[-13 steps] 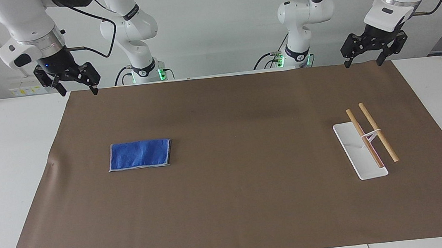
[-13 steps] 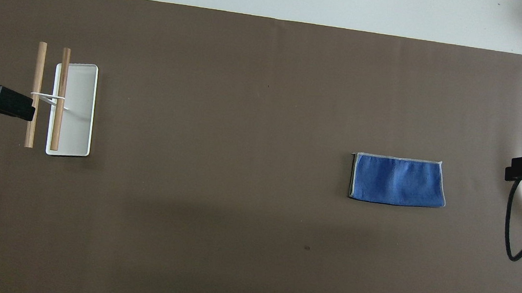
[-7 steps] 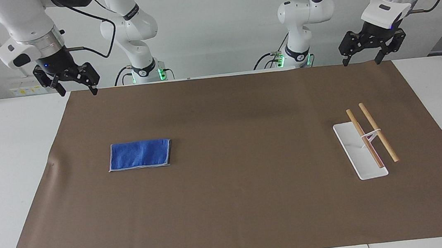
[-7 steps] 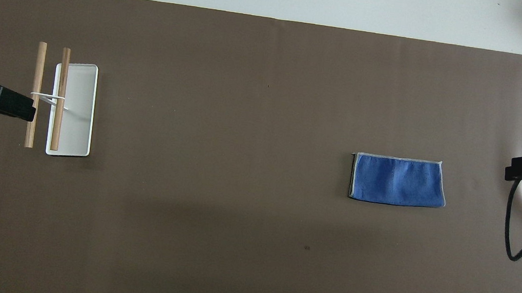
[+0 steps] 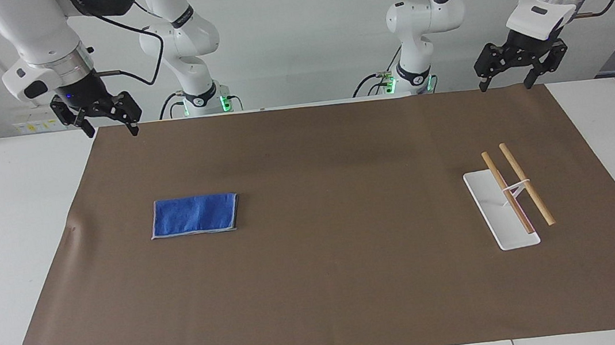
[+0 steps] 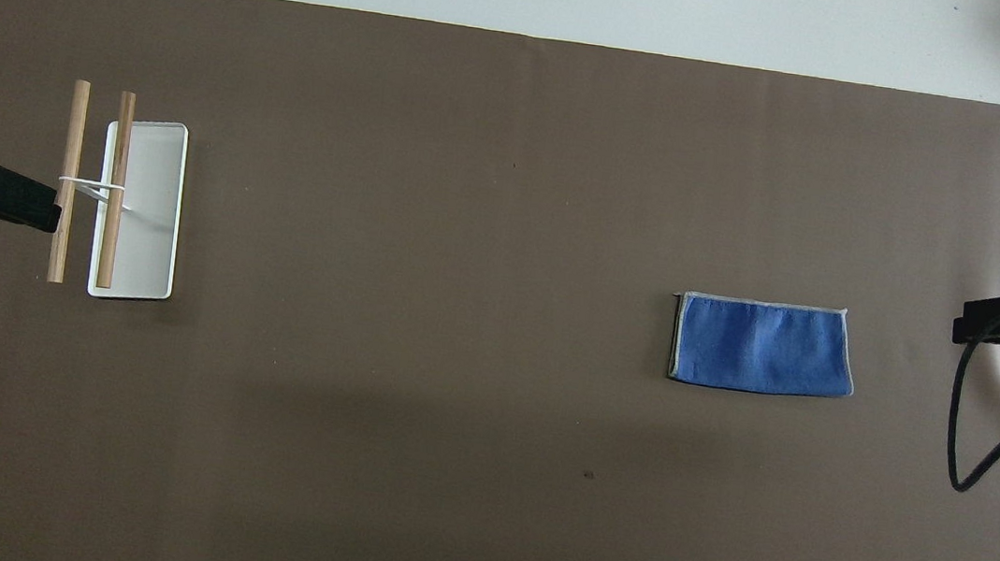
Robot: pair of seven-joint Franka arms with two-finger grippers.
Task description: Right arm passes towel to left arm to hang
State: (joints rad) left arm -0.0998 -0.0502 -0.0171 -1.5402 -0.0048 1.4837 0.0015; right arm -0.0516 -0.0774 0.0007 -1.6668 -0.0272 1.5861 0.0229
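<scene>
The towel [image 5: 195, 215] is a folded blue cloth with pale edging. It lies flat on the brown mat toward the right arm's end of the table, and it also shows in the overhead view [image 6: 766, 346]. My right gripper [image 5: 110, 130] hangs open and empty, raised over the middle of the mat's right end, apart from the towel; its tip shows in the overhead view [image 6: 994, 323]. My left gripper [image 5: 506, 84] hangs open and empty over the middle of the mat's left end, and it shows in the overhead view [image 6: 9, 206].
A white tray [image 5: 490, 203] carrying two wooden rods [image 5: 526, 185] on a small stand sits toward the left arm's end; the tray also shows in the overhead view [image 6: 152, 213]. The brown mat [image 5: 341, 261] covers most of the white table.
The right gripper has come down slightly. The left gripper has edged slightly outward. The towel and the rack have not moved.
</scene>
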